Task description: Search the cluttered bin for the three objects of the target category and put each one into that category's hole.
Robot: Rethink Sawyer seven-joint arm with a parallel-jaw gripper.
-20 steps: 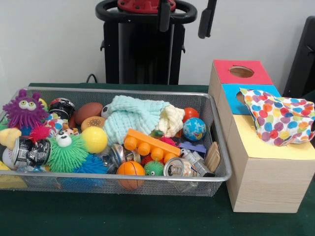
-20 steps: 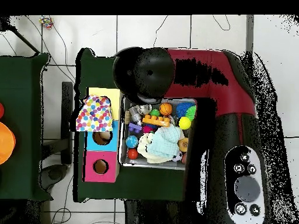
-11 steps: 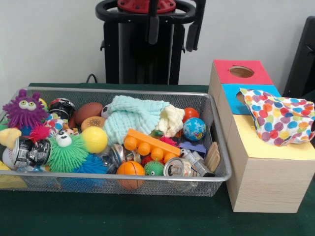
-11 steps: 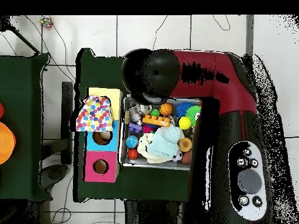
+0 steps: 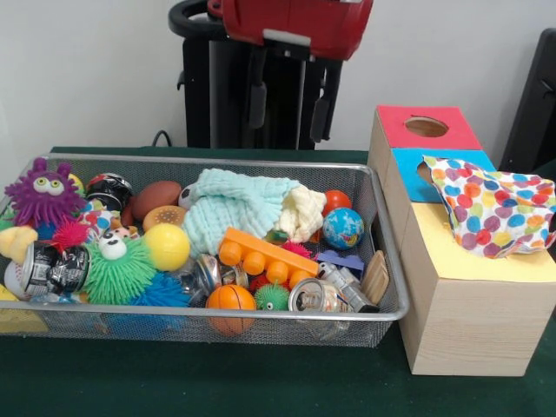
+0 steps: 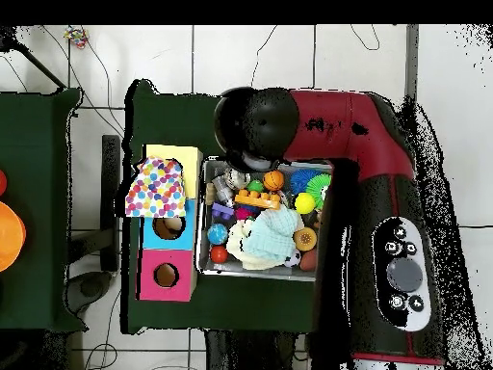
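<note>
No writing is legible. The gripper [image 5: 289,104] hangs with fingers spread, empty, above the wire bin [image 5: 382,261]; overhead, the arm [image 6: 327,125] hides it.

Front and overhead, bin [image 5: 382,261] shared.

Gripper [image 5: 287,106] hangs from red wrist housing [image 5: 295,22] at top of front view, two black fingers [image 5: 257,102] pointing down, spread apart, nothing between them. Overhead: red and black arm [image 6: 385,202] reaches in from the right.
</note>
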